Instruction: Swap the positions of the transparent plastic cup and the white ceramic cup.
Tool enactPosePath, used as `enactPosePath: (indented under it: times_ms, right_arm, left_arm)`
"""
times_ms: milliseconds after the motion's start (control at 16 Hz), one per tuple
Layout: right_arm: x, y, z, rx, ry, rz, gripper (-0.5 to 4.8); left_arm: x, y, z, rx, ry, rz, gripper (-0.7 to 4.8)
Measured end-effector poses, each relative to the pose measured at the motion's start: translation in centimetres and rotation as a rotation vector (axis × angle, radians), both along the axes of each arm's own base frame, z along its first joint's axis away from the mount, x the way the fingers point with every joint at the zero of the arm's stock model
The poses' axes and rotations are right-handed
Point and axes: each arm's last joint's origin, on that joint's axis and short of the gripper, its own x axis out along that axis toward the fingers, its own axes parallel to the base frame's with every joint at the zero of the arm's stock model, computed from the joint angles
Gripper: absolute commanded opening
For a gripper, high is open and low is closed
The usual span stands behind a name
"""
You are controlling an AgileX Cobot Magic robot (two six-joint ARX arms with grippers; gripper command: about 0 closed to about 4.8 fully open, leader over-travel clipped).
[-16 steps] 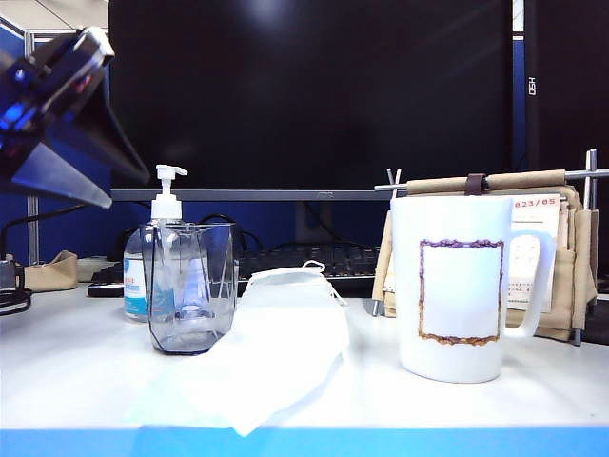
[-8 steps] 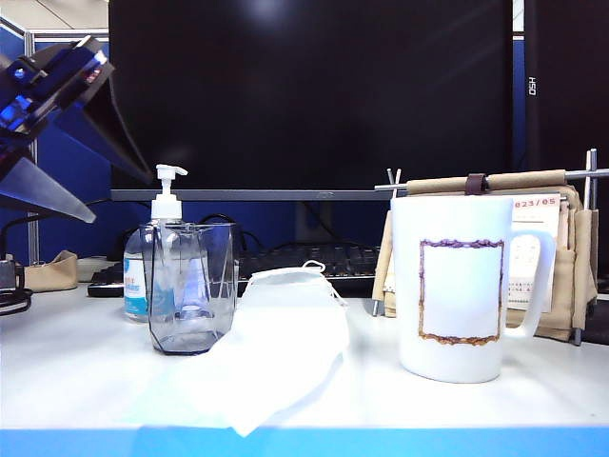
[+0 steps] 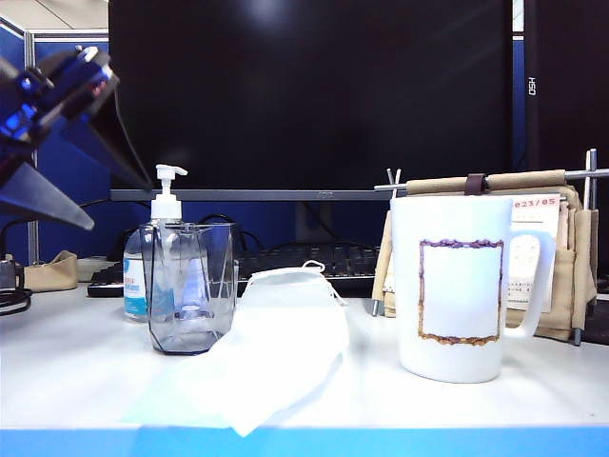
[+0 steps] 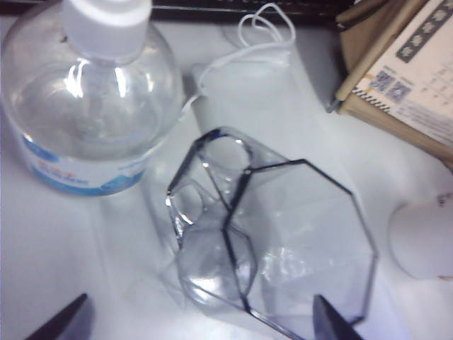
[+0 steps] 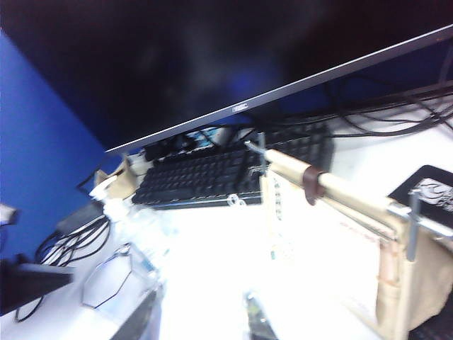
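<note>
The transparent plastic cup (image 3: 189, 288), clear grey-blue with faceted angular walls and a clear handle, stands upright on the white tabletop (image 3: 86, 371) at the left of my exterior view; from the left wrist camera I look down into its polygonal rim (image 4: 283, 241). Touching or just behind it stands a rounded clear pump-top sanitizer bottle (image 3: 152, 257) with a white pump and a blue label. A crumpled white face mask (image 3: 281, 343) lies just beside the cup on the side toward the middle of the table, its ear loop up. Well apart, at the right of the exterior view, the large white ceramic cup (image 3: 457, 286) stands upright, brown-purple rectangular outline facing me, handle to the right. Behind it I see a beige fabric roll on a metal rack (image 3: 495, 181), then a black keyboard (image 3: 314, 262) and a large dark monitor (image 3: 314, 95). The left gripper (image 3: 57, 143) hangs above and left of the plastic cup, fingers spread wide, touching nothing; its two dark fingertips (image 4: 329, 322) straddle the cup's near rim in the wrist view. The right gripper (image 5: 205, 322) shows only as blurred dark tips; I cannot tell how wide it stands.
</note>
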Motion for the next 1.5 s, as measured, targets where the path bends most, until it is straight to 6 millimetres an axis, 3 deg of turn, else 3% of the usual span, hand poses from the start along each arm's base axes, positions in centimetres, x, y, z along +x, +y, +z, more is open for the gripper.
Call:
enactPosePath:
  times_ms: [188, 501, 563, 626, 1064, 1189, 1314, 1439, 1502]
  right_arm:
    - [0.0, 0.0, 0.0, 0.001, -0.001, 0.008, 1.49]
    - [0.0, 0.0, 0.0, 0.001, -0.001, 0.012, 1.49]
    - [0.0, 0.0, 0.0, 0.001, 0.000, 0.011, 1.49]
    - [0.0, 0.0, 0.0, 0.001, 0.000, 0.013, 1.49]
    - [-0.1, 0.1, 0.0, 0.004, -0.001, 0.033, 1.49]
    - [-0.1, 0.1, 0.0, 0.004, -0.001, 0.033, 1.49]
    - [-0.1, 0.1, 0.0, 0.004, -0.001, 0.033, 1.49]
    - [-0.1, 0.1, 0.0, 0.005, -0.001, 0.036, 1.49]
    - [-0.1, 0.1, 0.0, 0.004, -0.001, 0.036, 1.49]
  left_arm:
    - [0.5, -0.8, -1.2, 0.012, 0.046, -0.027, 4.00]
    - [0.8, -0.9, -1.5, 0.001, 0.060, 0.009, 3.93]
    - [0.9, -0.9, -1.5, 0.000, 0.058, 0.009, 3.83]
    - [0.9, -0.9, -1.6, 0.000, 0.058, 0.010, 3.30]
    - [1.4, -1.1, -2.3, 0.002, 0.078, 0.009, 3.26]
    - [1.5, -1.1, -2.3, 0.002, 0.077, 0.009, 2.72]
    - [1.5, -1.1, -2.3, 0.001, 0.078, 0.009, 2.62]
    - [1.5, -1.1, -2.3, 0.000, 0.076, 0.007, 2.03]
    - [1.5, -1.1, -2.3, -0.006, 0.076, 0.001, 2.04]
